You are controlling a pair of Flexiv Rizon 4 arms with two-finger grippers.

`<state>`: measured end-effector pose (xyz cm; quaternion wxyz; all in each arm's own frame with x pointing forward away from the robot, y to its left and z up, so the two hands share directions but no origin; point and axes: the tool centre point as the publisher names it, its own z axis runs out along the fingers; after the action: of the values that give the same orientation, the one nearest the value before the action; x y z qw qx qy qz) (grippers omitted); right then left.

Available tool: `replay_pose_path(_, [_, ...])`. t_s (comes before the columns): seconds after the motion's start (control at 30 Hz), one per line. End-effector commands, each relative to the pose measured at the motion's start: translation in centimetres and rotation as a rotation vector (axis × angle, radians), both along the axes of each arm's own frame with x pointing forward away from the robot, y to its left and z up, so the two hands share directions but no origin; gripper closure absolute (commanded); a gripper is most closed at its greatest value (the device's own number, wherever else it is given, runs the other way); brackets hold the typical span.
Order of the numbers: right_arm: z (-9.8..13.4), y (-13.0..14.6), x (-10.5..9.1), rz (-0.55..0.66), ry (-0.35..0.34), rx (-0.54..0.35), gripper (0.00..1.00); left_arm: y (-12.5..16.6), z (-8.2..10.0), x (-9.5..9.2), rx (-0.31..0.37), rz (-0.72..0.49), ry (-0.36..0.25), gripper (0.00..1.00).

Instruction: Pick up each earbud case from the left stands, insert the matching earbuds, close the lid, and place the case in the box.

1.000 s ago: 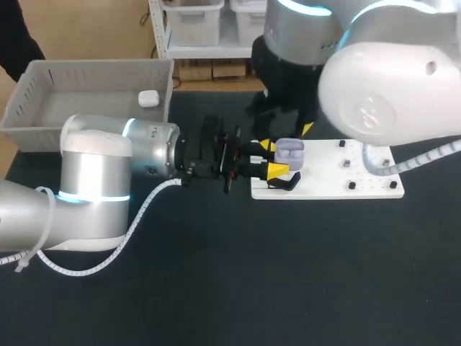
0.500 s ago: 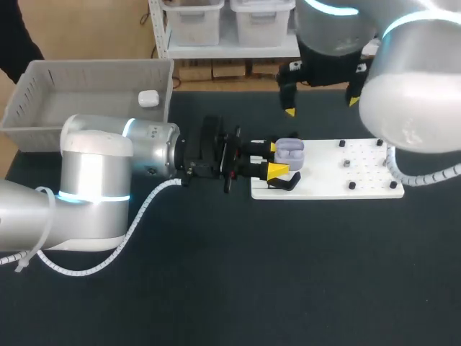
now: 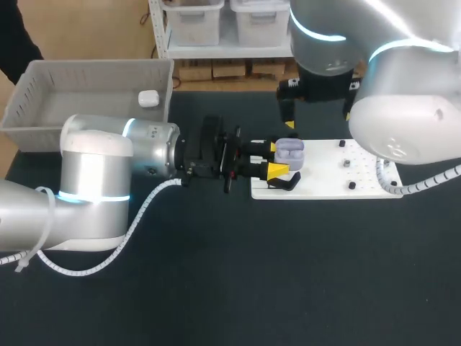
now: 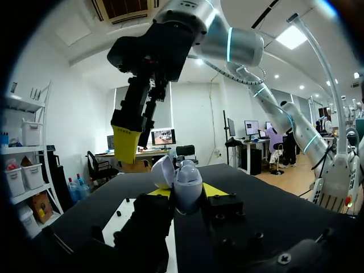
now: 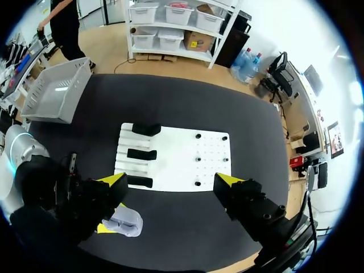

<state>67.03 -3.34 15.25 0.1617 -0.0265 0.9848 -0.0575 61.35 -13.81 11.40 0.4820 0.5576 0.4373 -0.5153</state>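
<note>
A lavender earbud case (image 3: 290, 153) with its lid open is held over the left end of the white board (image 3: 331, 180). My left gripper (image 3: 277, 160) is shut on it from both sides. In the left wrist view the case (image 4: 186, 183) sits between the yellow tips of the left gripper (image 4: 186, 193), lid (image 4: 161, 170) tipped back. My right gripper (image 3: 320, 117) hangs high above the board's far edge, open wide and holding nothing. Its own view shows the right gripper (image 5: 172, 182) above the board (image 5: 182, 162), with the case (image 5: 126, 220) below and off to one side.
A grey box (image 3: 43, 108) at the back left holds one white case (image 3: 148, 98). Three black stands (image 5: 141, 153) line the board's left end; small dark pegs (image 5: 197, 160) dot its right part. Dark table surface surrounds the board.
My right gripper has moved away from the case, toward the table's back and opened wide. The left gripper and case have stayed put.
</note>
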Motion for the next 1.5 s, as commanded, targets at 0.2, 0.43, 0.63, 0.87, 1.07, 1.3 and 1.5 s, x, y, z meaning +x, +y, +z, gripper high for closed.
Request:
replay_pose_path(0.2, [-1.2,0.2,-0.4,0.005,0.028,0.006,0.00,0.0,0.0,0.0,-0.001,0.002,-0.001,1.00])
replay_pose_path(0.43, [-1.3,0.4,-2.1,0.025,0.051,0.005,0.00,0.0,0.0,0.0,-0.001,0.002,-0.001,1.00])
replay_pose_path(0.63, [-1.1,0.5,-3.5,0.035,0.065,0.009,0.00,0.0,0.0,0.0,-0.001,0.002,-0.001,1.00])
replay_pose_path(0.87, [1.1,-0.2,-3.9,0.000,-0.090,0.004,0.00,0.0,0.0,0.0,-0.001,0.002,-0.001,1.00])
replay_pose_path(1.07, [6.8,-1.0,-5.8,0.094,-0.317,0.029,0.00,0.7,0.6,0.1,-0.013,0.044,0.033,1.00])
replay_pose_path(1.3, [10.2,-2.2,-9.3,0.205,-0.386,0.080,0.00,4.6,2.7,0.6,-0.051,0.190,0.125,1.00])
replay_pose_path(1.5, [10.2,-2.2,-9.3,0.205,-0.386,0.080,0.00,9.3,5.3,1.3,-0.040,0.336,0.119,1.00])
